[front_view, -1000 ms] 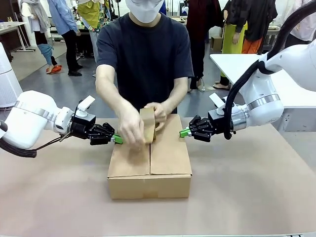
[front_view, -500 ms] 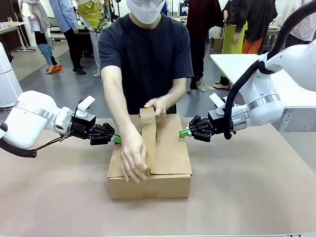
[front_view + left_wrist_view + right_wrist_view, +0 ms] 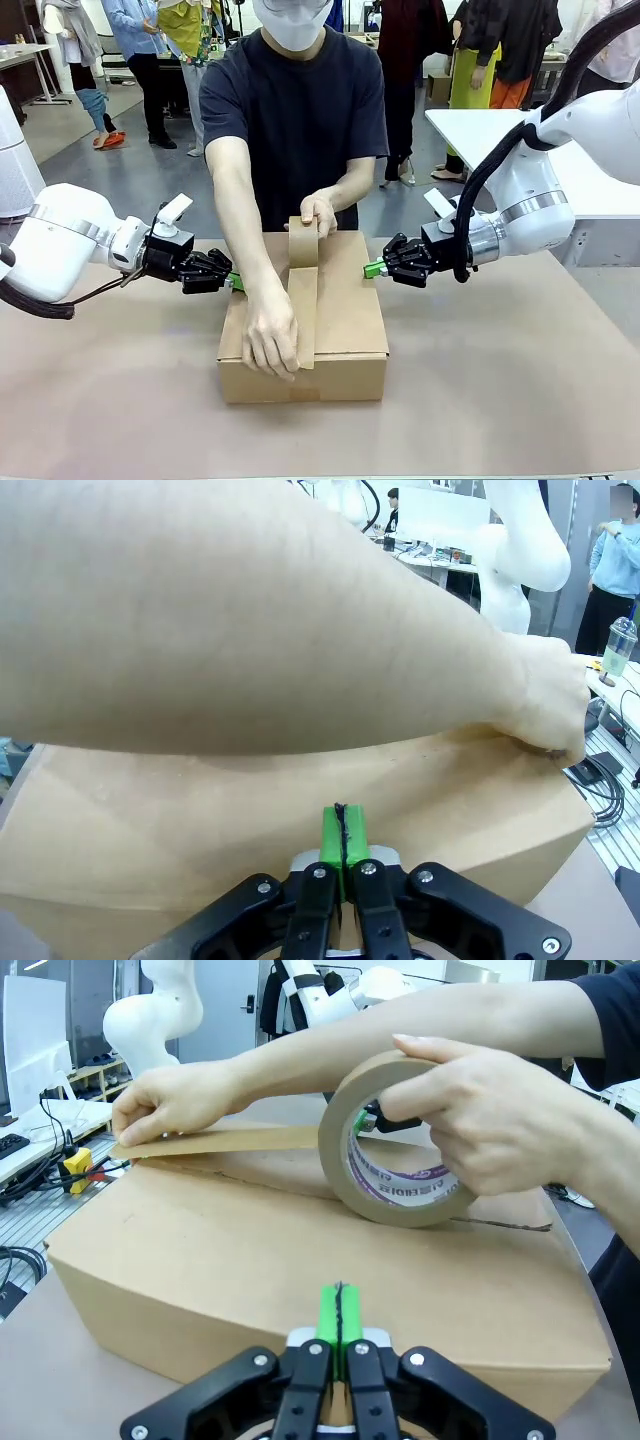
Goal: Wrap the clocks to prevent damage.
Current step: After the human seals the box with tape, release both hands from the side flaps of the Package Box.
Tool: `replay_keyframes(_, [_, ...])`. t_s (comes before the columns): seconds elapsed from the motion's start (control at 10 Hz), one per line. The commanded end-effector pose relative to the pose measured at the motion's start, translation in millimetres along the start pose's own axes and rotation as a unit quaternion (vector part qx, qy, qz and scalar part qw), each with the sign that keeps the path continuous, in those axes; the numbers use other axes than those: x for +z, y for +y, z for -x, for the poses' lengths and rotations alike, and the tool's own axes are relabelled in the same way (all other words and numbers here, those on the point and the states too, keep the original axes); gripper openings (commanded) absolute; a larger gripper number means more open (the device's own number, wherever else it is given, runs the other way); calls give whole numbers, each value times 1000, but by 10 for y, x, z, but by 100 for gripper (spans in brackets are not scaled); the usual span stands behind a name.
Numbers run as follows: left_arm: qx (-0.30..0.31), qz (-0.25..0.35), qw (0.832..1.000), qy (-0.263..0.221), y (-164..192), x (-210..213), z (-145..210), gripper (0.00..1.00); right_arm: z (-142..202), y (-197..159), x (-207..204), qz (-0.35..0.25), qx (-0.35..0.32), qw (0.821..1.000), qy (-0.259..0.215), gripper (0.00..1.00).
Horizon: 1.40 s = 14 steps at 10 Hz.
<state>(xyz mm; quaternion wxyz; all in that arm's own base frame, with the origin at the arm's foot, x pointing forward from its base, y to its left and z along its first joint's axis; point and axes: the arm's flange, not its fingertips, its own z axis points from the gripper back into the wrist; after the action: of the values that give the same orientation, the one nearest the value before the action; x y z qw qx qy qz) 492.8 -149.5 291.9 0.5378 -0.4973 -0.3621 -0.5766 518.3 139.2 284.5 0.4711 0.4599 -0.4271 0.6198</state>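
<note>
No clocks show; a closed cardboard box (image 3: 345, 300) stands mid-table. A person holds a brown tape roll (image 3: 303, 238) at the box's far edge and presses the strip (image 3: 303, 318) down along the lid seam with the other hand (image 3: 270, 340). My left gripper (image 3: 237, 282) is shut, empty, its green pads at the box's left side. On the opposite side my right gripper (image 3: 372, 268) is shut and empty, at the upper edge. In the left wrist view the closed pads (image 3: 342, 832) face the box wall (image 3: 200, 820) under the person's forearm. The right wrist view shows my shut gripper (image 3: 338, 1312), the box (image 3: 250, 1250) and the roll (image 3: 400, 1145).
The brown table (image 3: 500, 380) has free room in front of the box and to both sides. A white table (image 3: 480, 125) stands at the back right. Several people stand farther off behind the person.
The person's hand has drawn the tape strip from the box's far edge to its front edge and the other still holds the roll up at the far edge. Both arms stayed still.
</note>
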Motion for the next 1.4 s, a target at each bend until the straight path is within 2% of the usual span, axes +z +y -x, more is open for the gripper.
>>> replay_keyframes(0.0, [6, -5, 1000, 1, 21, -17, 25, 1, 29, 7, 6, 4, -2, 1000, 4, 1])
replay_keyframes(1.3, [6, -5, 1000, 1, 21, -17, 25, 1, 29, 7, 6, 4, -2, 1000, 4, 1])
